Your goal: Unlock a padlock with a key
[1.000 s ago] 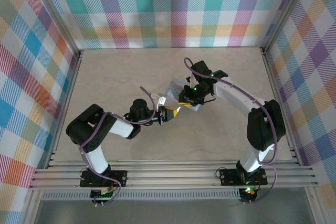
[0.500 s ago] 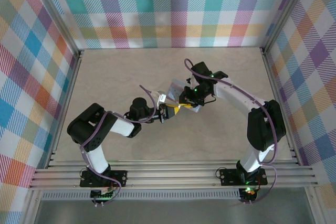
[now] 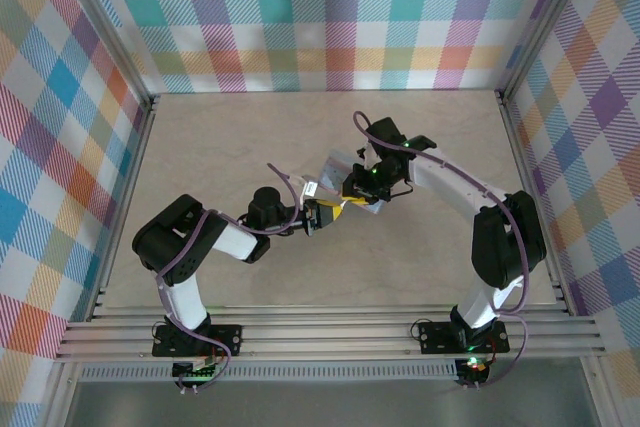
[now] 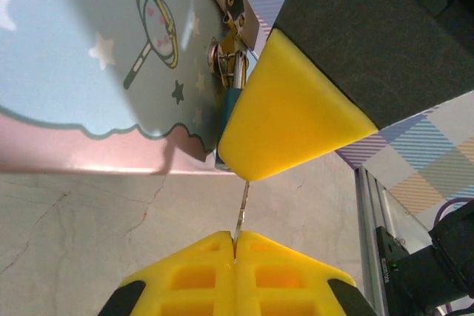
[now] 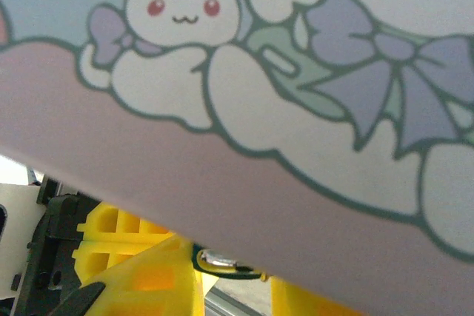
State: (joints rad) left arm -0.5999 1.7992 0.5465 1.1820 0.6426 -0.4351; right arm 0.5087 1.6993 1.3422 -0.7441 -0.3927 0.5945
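Observation:
In the left wrist view my left gripper [image 4: 235,240] is shut on the key [image 4: 241,209], a thin pale metal blade that points up out of the closed yellow fingertips. The blade's tip runs under a yellow finger [image 4: 289,116] of the right gripper. Beside that finger shows the small dark bluish padlock [image 4: 229,105], its metal shackle hooked into the tin's clasp. In the right wrist view my right gripper [image 5: 229,279] is shut on the padlock [image 5: 222,263], just under the tin's edge. From above, the left gripper [image 3: 325,215] and the right gripper [image 3: 355,197] meet mid-table.
The pale blue and pink cartoon tin [image 3: 338,163] lies under the right wrist, its lid [image 4: 89,35] close to both grippers, and its rabbit picture [image 5: 178,5] is close to the right wrist camera. Aluminium rails [image 3: 330,332] run along the near edge. Checked walls enclose the table.
Over the last second the left gripper has barely moved. The right arm has barely moved.

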